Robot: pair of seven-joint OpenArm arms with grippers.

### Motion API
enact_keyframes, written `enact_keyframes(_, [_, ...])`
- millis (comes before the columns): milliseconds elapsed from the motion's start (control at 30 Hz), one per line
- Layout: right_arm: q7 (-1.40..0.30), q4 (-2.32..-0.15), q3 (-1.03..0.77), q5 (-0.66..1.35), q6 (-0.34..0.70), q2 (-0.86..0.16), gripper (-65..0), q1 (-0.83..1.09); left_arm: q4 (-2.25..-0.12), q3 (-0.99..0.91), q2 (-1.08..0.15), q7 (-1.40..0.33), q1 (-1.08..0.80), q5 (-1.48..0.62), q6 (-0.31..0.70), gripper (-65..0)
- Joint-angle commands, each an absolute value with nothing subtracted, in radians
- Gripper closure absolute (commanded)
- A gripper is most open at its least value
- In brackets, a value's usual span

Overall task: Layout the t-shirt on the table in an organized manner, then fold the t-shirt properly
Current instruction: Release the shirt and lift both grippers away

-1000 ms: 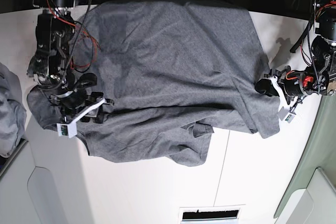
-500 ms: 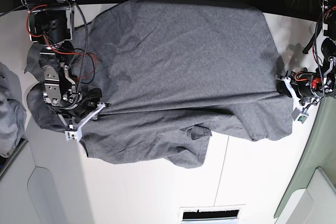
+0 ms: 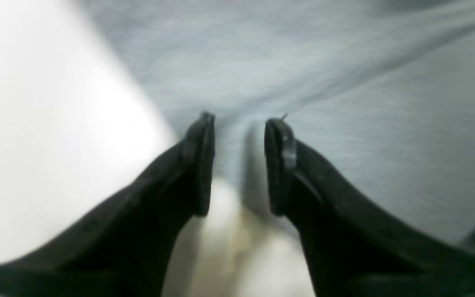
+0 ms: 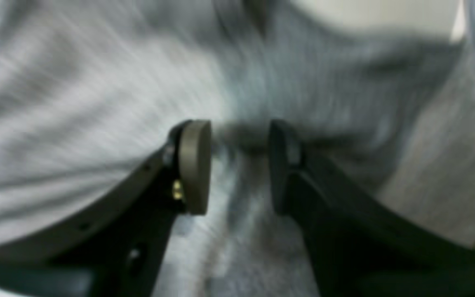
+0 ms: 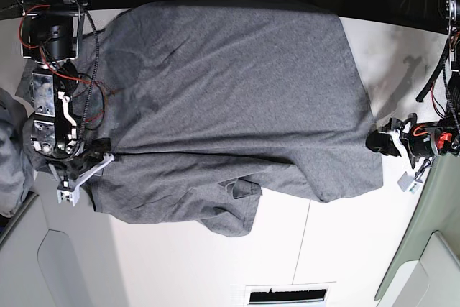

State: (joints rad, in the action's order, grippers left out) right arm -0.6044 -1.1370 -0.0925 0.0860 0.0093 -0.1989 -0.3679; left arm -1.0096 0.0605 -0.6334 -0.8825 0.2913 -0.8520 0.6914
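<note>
Left hand hovers over or touches the t-shirt.

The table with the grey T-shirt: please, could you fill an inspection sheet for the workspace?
Surface: white table, with a thin dark seam line.
Job's things: grey T-shirt, spread wide, not folded; its near part is wrinkled and bunched.
Clutter: paler cloth bundle at the base view's left edge; dark slot in a white frame at the bottom.
Grippers: left gripper and right gripper both open, over the shirt; contact cannot be told.
Cables: red and black, on both arms; no snag seen.
Surroundings: dark background beyond the far edge; green strip at the right.
</note>
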Motion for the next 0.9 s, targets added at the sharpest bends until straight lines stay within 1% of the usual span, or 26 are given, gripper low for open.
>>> enact_keyframes(0, [-0.602, -1.198, -0.104, 0.086, 0.017, -0.212, -23.4, -0.383, -1.041, 0.052, -0.675, -0.888, 0.292, -0.918, 0.698, -23.0])
enact_keyframes(67, [-0.639, -1.291, -0.11, 0.086, 0.027, -0.226, -23.7, -0.34, -1.086, 0.048, -0.711, -0.91, 0.237, -1.023, 0.698, -23.0])
enact_keyframes(200, [-0.651, -1.413, -0.118, 0.105, 0.026, -0.273, -26.6, -0.231, -1.185, -0.02, -0.735, -0.928, 0.118, -1.055, 0.698, -23.0])
enact_keyframes(333, [-0.653, -1.511, -0.157, 0.145, 0.033, -0.313, -26.8, -0.106, -1.288, -0.123, -0.734, -0.948, -0.015, -1.12, 0.698, -23.0])
enact_keyframes(400, [-0.655, -1.57, -0.194, 0.161, 0.041, -0.327, -26.8, -0.026, -1.34, -0.178, -0.734, -0.948, -0.1, -1.131, 0.698, -23.0])
enact_keyframes(467, [-0.656, -1.617, -0.245, 0.193, 0.075, -0.336, -27.3, 0.046, -1.382, -0.23, -0.729, -0.951, -0.175, -1.135, 0.698, -23.0])
enact_keyframes(633, [-0.673, -1.645, -0.406, 0.294, 0.145, -0.338, -32.9, 0.148, -1.464, -0.339, -0.708, -0.974, -0.312, -1.18, 0.698, -23.1])
enact_keyframes(667, [-0.675, -1.645, -0.44, 0.319, 0.166, -0.338, -33.0, 0.166, -1.473, -0.363, -0.696, -0.983, -0.34, -1.19, 0.698, -23.7])
enact_keyframes(767, [-0.675, -1.645, -0.534, 0.382, 0.209, -0.338, -33.0, 0.215, -1.475, -0.402, -0.669, -0.994, -0.418, -1.221, 0.698, -30.6])
enact_keyframes(800, [-0.677, -1.645, -0.562, 0.398, 0.218, -0.338, -33.0, 0.225, -1.475, -0.405, -0.66, -1.0, -0.44, -1.231, 0.698, -31.7])
enact_keyframes(867, [-0.69, -1.644, -0.609, 0.43, 0.233, -0.339, -33.0, 0.239, -1.476, -0.405, -0.64, -1.008, -0.484, -1.248, 0.698, -31.7])
